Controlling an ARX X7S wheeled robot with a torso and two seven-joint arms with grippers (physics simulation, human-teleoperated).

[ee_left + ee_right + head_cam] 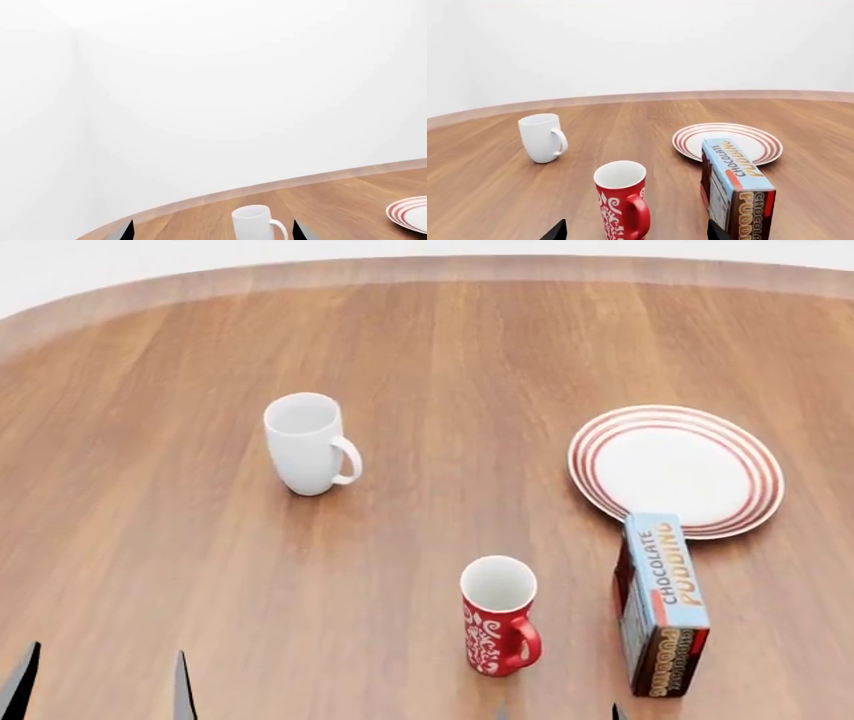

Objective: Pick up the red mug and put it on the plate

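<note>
On table [200, 540], red mug [498, 615] upright, handle toward robot; both grippers spread, empty.

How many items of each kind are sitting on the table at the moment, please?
Mugs: 2, the red mug and the white mug
Plates: 1, the plate
Boxes: 1, the chocolate pudding box
Total: 4

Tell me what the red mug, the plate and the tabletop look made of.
Red mug: likely glazed ceramic, going by its glossy red outside with white swirls and smooth white inside. Plate: probably glazed ceramic too, being smooth white with painted red rings. Tabletop: looks like finished wood, with brown grain streaks and a soft sheen. As a render, these are only appearances.
</note>
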